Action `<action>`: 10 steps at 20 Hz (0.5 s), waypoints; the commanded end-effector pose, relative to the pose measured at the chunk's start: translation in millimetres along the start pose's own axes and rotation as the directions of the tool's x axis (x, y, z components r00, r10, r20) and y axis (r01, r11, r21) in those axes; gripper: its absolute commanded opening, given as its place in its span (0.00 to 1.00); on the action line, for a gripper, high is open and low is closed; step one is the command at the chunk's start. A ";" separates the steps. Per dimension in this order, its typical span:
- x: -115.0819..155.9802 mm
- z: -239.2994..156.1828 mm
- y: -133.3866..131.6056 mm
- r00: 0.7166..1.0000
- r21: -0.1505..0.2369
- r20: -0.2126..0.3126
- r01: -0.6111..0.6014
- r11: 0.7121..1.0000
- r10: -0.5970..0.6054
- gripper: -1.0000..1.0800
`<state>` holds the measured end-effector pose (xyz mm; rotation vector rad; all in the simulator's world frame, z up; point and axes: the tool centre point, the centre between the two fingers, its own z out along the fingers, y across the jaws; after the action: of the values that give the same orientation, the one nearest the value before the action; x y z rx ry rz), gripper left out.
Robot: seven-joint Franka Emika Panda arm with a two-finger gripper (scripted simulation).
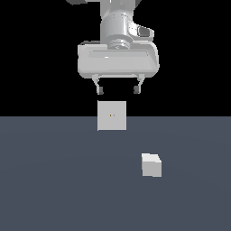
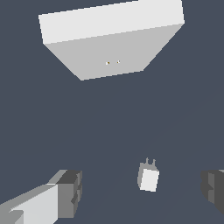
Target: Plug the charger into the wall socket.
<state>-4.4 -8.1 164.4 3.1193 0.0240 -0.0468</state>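
Observation:
The charger (image 1: 151, 164), a small white block, lies on the grey floor toward the exterior view's right. In the wrist view the charger (image 2: 148, 177) shows two prongs at one end. The wall socket (image 1: 112, 116), a flat upright white plate with two tiny dots, stands behind it at the centre; it also shows in the wrist view (image 2: 109, 48). My gripper (image 1: 118, 90) hangs open and empty high above the floor, over the socket. Its fingers (image 2: 70, 192) frame the charger in the wrist view without touching it.
A flat dark grey floor (image 1: 54, 180) spreads around both objects. Black background lies beyond its far edge. Nothing else stands on the floor.

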 end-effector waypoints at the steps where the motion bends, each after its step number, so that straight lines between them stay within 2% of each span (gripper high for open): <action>1: 0.0 0.0 0.0 1.000 0.000 0.000 0.000 1.000 0.000 0.96; 10: -7.5 7.4 4.7 1.000 0.001 -0.018 -0.014 1.000 0.014 0.96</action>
<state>-9.9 -11.6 159.5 3.1199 0.0082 -0.0251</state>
